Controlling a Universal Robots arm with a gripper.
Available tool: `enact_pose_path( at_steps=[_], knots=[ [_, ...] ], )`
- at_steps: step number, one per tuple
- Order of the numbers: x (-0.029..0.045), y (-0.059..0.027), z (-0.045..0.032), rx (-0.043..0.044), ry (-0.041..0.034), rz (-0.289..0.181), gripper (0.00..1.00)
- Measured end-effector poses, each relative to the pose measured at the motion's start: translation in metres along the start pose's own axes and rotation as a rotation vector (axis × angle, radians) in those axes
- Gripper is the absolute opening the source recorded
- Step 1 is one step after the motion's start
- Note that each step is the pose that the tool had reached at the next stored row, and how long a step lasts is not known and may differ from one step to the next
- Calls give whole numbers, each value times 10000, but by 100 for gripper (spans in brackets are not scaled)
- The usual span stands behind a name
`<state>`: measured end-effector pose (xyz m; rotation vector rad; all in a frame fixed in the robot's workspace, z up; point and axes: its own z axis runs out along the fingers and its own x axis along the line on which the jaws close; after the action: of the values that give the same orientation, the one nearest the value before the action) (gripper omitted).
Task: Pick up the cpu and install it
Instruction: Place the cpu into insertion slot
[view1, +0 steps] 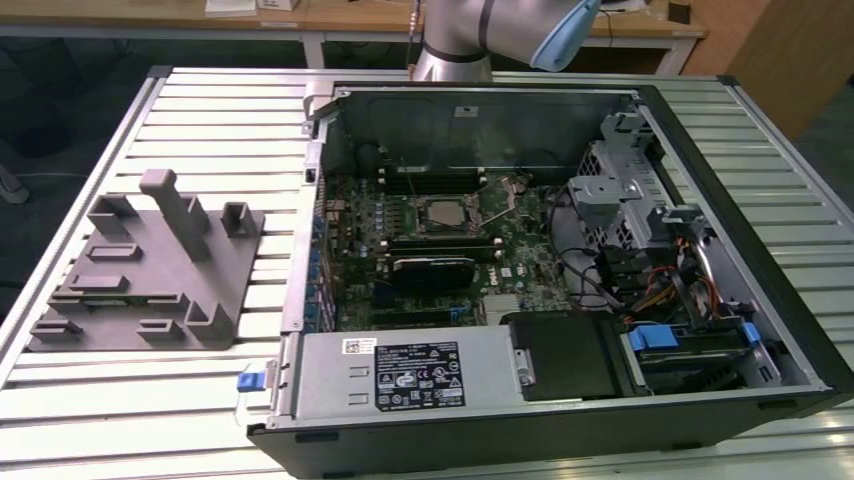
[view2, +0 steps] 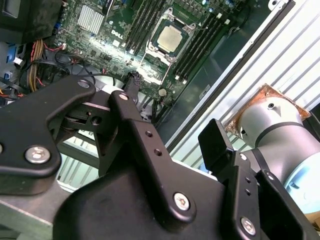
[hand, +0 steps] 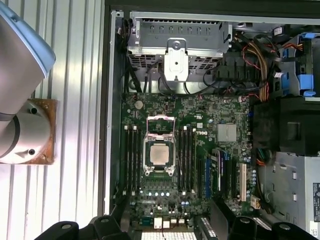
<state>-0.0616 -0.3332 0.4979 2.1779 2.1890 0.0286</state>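
Note:
The cpu (view1: 443, 212) is a small silvery square lying flat in the socket in the middle of the green motherboard (view1: 400, 300), inside the open computer case. Both wrist views look down on the cpu (view2: 170, 38) (hand: 159, 155) from well above. A metal frame (hand: 160, 125) is folded back beside the socket. My gripper (view2: 167, 117) (hand: 170, 227) hangs high over the case, open, with nothing between its black fingers (view2: 216, 142). It is clear of the board and the cpu.
The black case wall (view1: 747, 190) rings the board. A drive cage (view1: 627, 190), cables (view1: 627, 280) and a power supply (view1: 400, 370) crowd its sides. A grey plastic fixture (view1: 147, 270) stands on the slatted table (view1: 200, 110). The arm's base (view1: 454, 40) is behind the case.

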Motion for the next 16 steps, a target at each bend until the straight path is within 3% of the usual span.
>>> enact_pose_path(
  at_steps=[16],
  knots=[
    [5,-9,189,1,-1,0,74]
  ],
)
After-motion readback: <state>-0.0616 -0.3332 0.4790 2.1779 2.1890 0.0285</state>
